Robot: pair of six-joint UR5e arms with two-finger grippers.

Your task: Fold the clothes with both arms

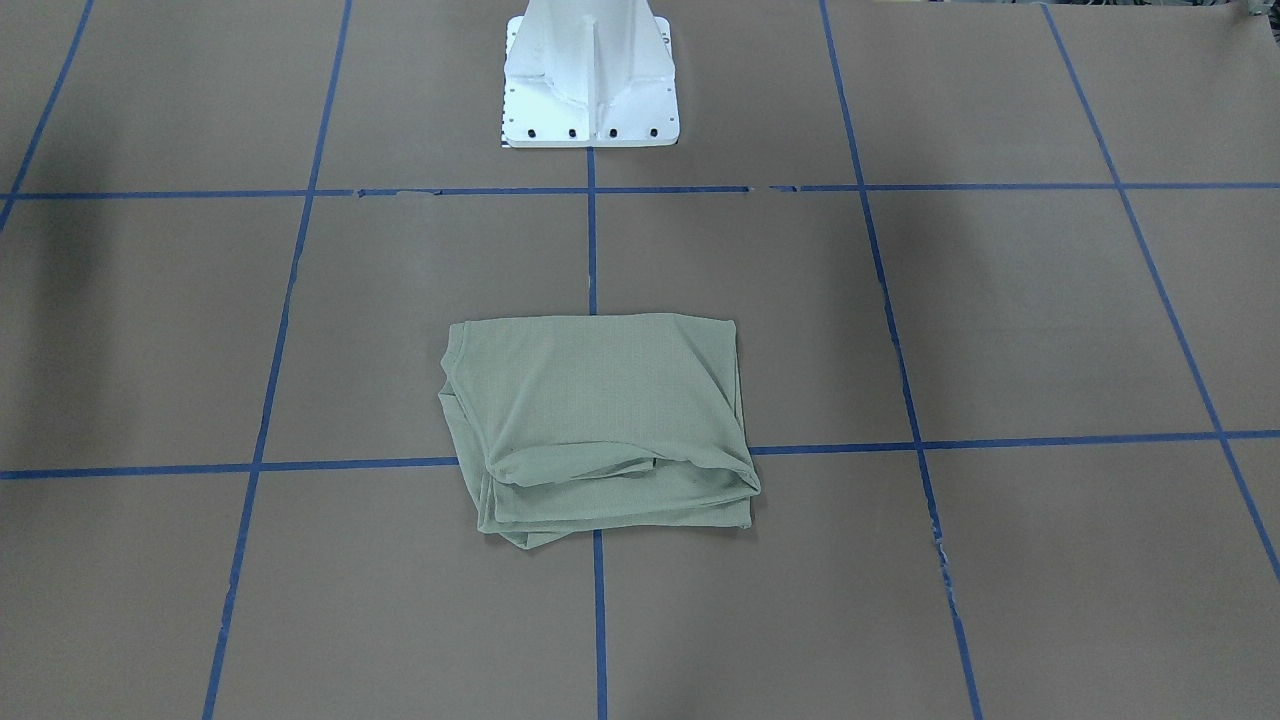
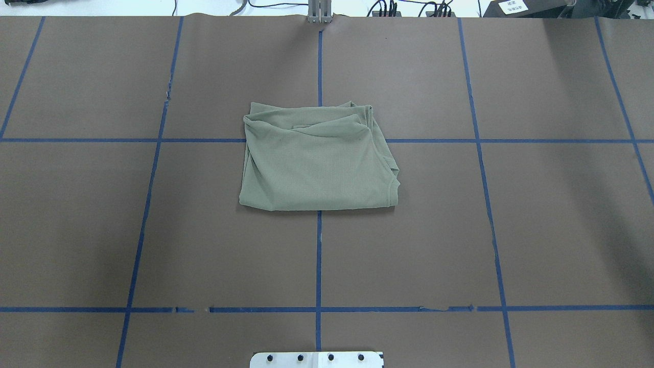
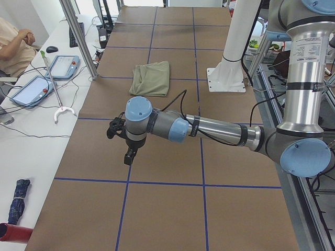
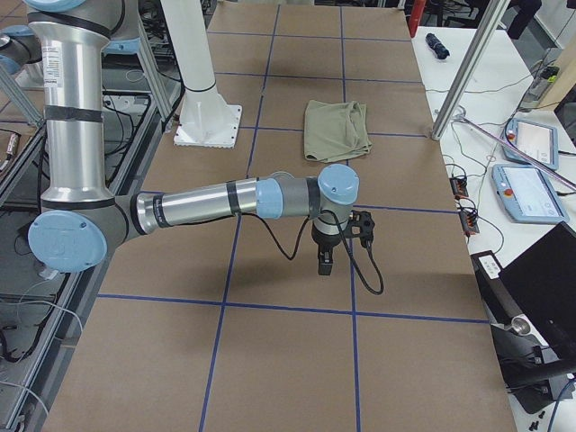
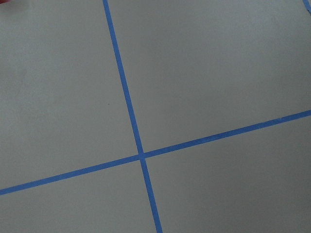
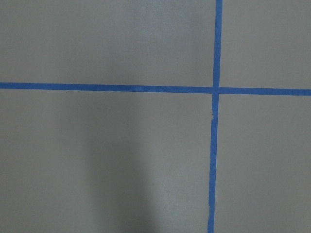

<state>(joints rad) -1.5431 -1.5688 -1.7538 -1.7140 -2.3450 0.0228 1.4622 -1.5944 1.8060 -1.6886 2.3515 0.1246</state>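
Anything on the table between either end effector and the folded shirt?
Nothing visible does. Only table with blue tape lines lies between the left end effector, the right end effector and the green shirt.

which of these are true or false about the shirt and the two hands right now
1. The shirt lies folded in a compact bundle. True.
2. The left hand grips the shirt. False: it hangs over bare table, apart from the shirt.
3. The shirt covers a crossing of blue tape lines. True.
4. The right wrist view shows green fabric. False: only table and tape show there.
5. The right hand rests on the shirt. False: it is apart from it.
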